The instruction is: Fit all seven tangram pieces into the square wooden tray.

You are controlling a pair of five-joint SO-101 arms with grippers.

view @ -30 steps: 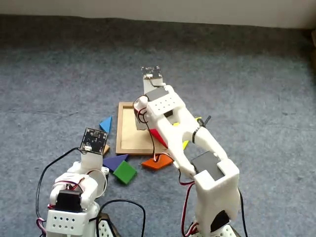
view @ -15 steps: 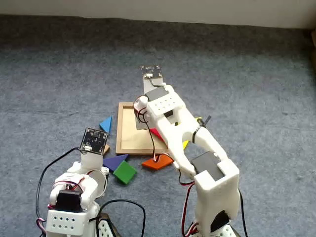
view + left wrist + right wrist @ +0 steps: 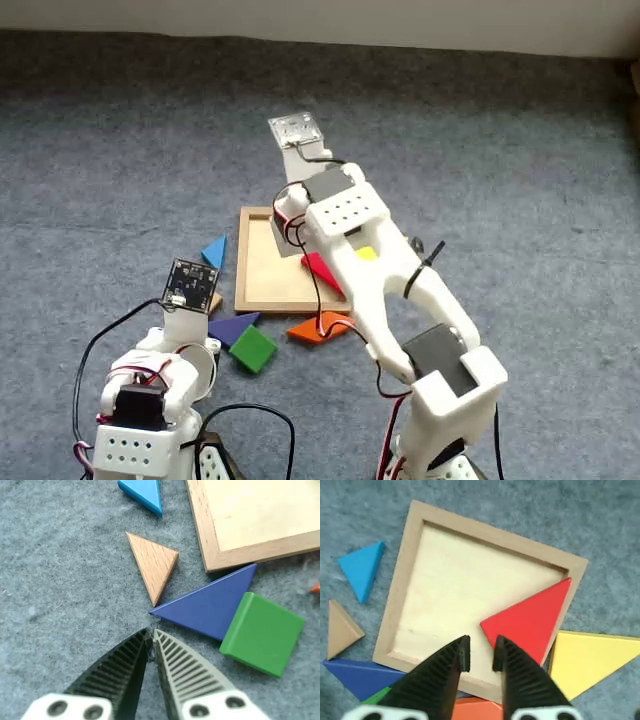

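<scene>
Right gripper [image 3: 480,652] hovering slightly parted over tray [image 3: 400,580], red triangle [image 3: 530,620] lying beside its tips, orange piece [image 3: 477,711] hiding behind them, left gripper [image 3: 151,632] clenching nothing

One wooden tray [image 3: 402,575]

Seven flat pieces in all, and five of them are triangles: the light blue triangle [image 3: 362,570], the plain wood triangle [image 3: 155,562], the dark blue triangle [image 3: 210,605], the red triangle [image 3: 530,620] and the yellow triangle [image 3: 590,660]

One green square [image 3: 262,632]

One orange piece [image 3: 318,328]

Two grippers: the left gripper [image 3: 151,636] and the right gripper [image 3: 480,655]
</scene>
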